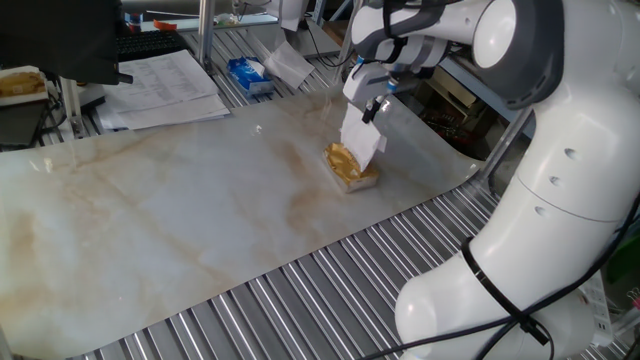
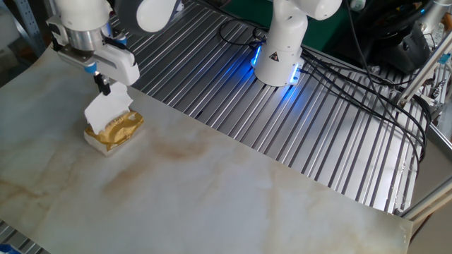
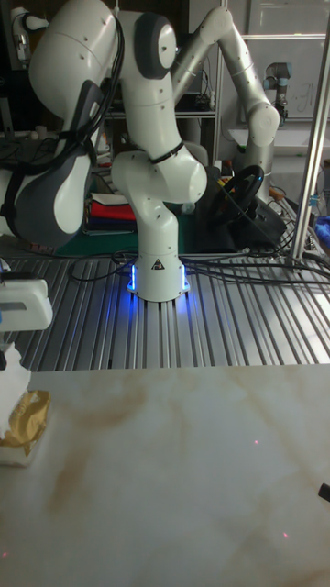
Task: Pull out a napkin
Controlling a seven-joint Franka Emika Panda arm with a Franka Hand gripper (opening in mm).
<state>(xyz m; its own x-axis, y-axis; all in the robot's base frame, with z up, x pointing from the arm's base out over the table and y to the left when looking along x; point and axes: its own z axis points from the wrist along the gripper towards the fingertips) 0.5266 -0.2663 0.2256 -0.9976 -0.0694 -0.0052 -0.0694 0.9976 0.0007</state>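
Gripping the top edge of a white napkin between closed fingers, claw poised above a gold-brown pack on a marbled tabletop. Napkin stretched upright, lower end still tucked into the pack's top. Printed papers and a blue packet lying side by side at the table's far edge. White arm base glowing blue on the ribbed metal bench.

Robotics lab, white robot arm on slatted aluminium bench, second arm, cables
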